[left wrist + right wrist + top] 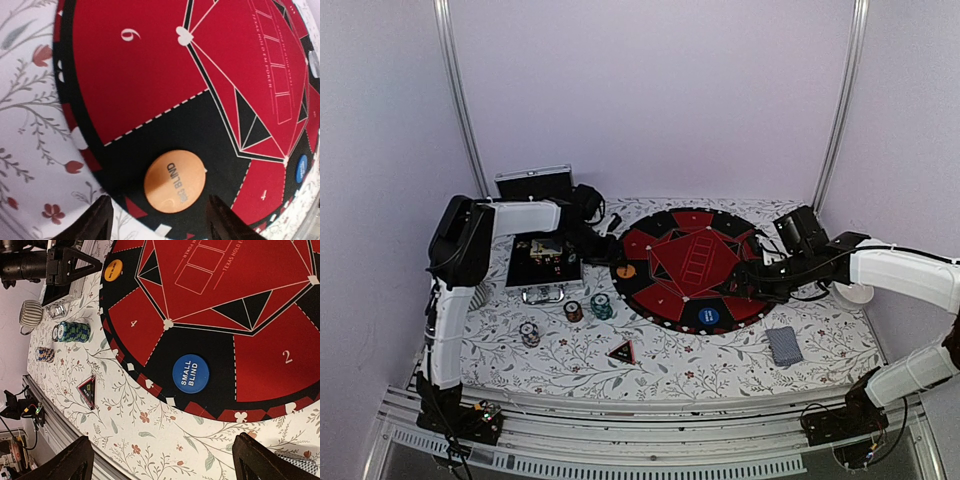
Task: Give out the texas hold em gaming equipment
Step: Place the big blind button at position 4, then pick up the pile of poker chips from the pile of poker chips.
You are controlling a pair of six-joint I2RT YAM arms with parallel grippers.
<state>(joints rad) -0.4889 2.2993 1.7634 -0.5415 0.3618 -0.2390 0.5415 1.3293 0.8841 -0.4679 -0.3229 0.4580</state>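
**Two buttons down, chips and cards still to go**

The left gripper (160, 225) stands open and holds nothing. The orange button (175, 181) lies flat just ahead of it, in the gap between the spread fingers and touching neither, on a black segment at the mat's (140, 75) edge. The right gripper (167, 462) is spread wide and empty. The blue button (190, 373) sits ahead of it on another black segment, well clear of both fingers.

By my reading the task is at an early stage, with both blind buttons placed. The chips (72, 331) remain stacked off the mat, ahead and to one side of the right gripper, with the triangle (87, 391) nearer it. The cards (784, 345) lie in one pile near the right gripper. No black button shows.

The left wrist view alone shows the gap around the orange button. Only the top view takes in the open case (542, 268) behind the left gripper and the whole card pile.
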